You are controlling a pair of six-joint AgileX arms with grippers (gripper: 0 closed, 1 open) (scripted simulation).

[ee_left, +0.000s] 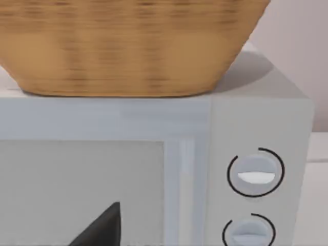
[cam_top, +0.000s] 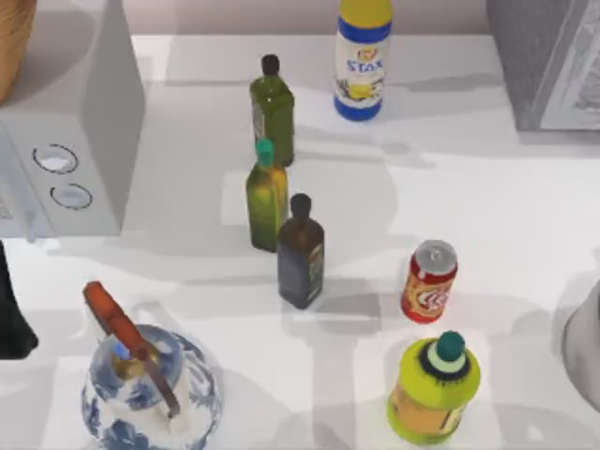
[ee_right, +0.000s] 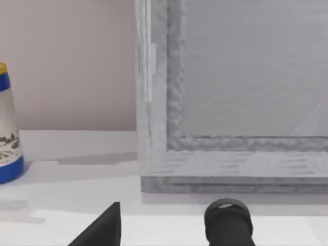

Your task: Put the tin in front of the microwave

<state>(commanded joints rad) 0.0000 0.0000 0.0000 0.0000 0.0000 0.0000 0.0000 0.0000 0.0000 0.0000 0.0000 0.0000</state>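
The small red drink tin with a silver top (cam_top: 429,281) stood upright on the white table (cam_top: 525,206). It was well apart from your left gripper (ee_left: 100,230) and closer to your right gripper (ee_right: 100,230). Your left gripper faced the large light-grey microwave with two round white dials (ee_left: 261,128) from near its front. Your right gripper faced the darker speckled grey box (ee_right: 230,77).

For either gripper, I could not tell whether it was released or clenched, and neither was grasping the tin.

The tin probably handled as light, thin-walled and smooth, so it could slip or dent under a hard squeeze. You would likely do best to take it across the middle of its round wall. The yellow-green jar with a teal cap (cam_top: 433,386) stood just beside it and crowded any approach.
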